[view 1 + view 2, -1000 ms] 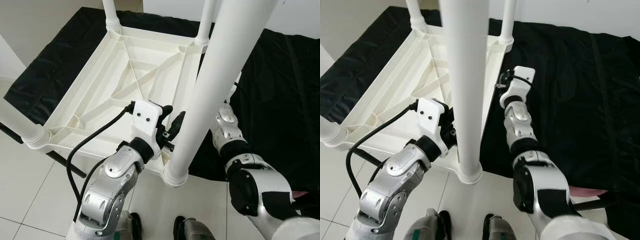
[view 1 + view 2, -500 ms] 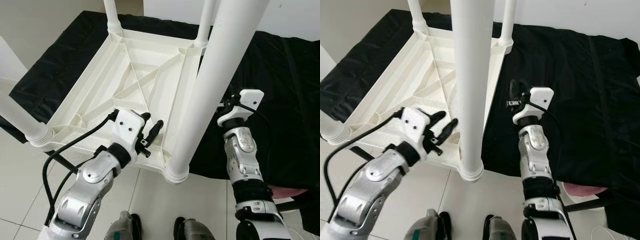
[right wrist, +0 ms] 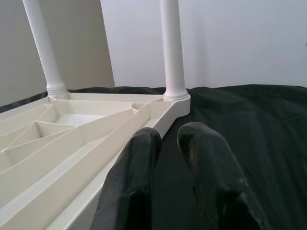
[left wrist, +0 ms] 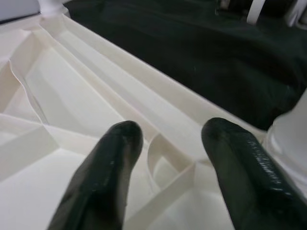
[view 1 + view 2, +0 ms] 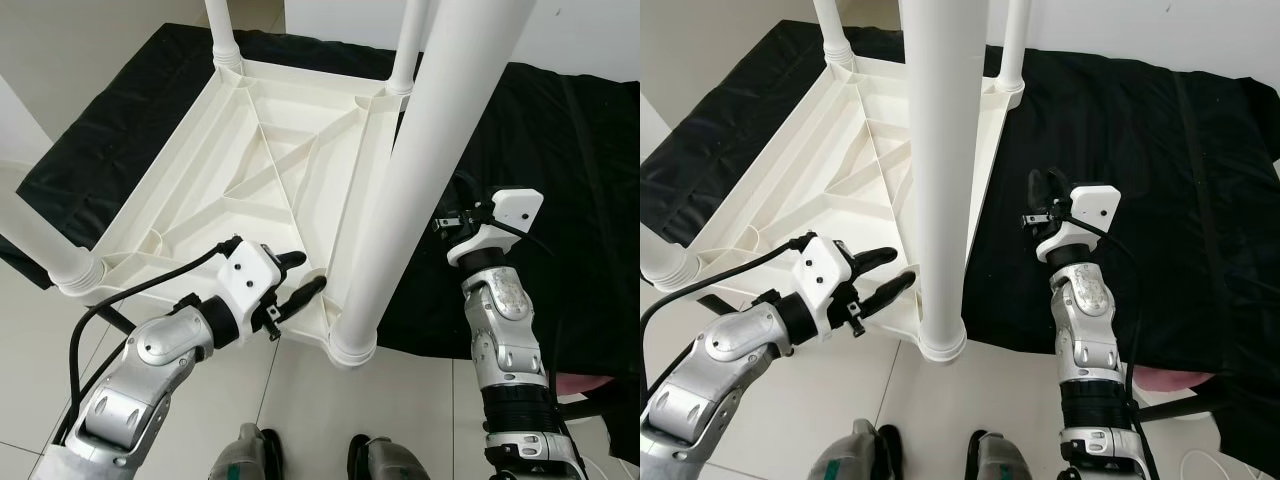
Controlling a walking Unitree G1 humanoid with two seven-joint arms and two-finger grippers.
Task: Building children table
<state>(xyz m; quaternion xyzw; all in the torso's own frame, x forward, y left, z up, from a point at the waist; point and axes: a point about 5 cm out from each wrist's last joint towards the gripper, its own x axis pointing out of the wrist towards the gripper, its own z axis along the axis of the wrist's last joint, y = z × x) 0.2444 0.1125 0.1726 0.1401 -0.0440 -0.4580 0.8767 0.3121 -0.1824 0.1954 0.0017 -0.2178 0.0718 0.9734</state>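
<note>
Four white legs stood up from the upturned children's table (image 5: 270, 150), which lay top-down on a black cloth (image 5: 570, 150) spread over a low surface, its near corner jutting out past the cloth's near edge above the tiled floor (image 5: 300, 400). The nearest leg (image 5: 420, 170) rose from that overhanging corner toward the camera, with the far right leg (image 5: 1012, 40), the far left leg (image 5: 222, 30) and the left-corner leg (image 5: 35, 240) seated in their sockets at the other corners. The left gripper (image 5: 297, 277) hovered just off the table's near edge, beside the base of the nearest leg, its fingers (image 4: 112, 158) spread apart with nothing between them; in its wrist view they pointed at the ribbed underside and a small round socket there. The right gripper (image 5: 1045, 195) hung over the cloth to the right of the nearest leg, near the table's right edge but clear of it, its fingers (image 3: 139, 158) standing a narrow gap apart and empty. All legs appeared fitted, so the work looked close to done, perhaps leaving only a check of seating or turning the table over. The chief risk from here seemed to be the overhang: a push from the left gripper on that near corner could tip the table or slide it off the cloth, and a sideways knock might loosen the nearest leg if it were not fully home.
</note>
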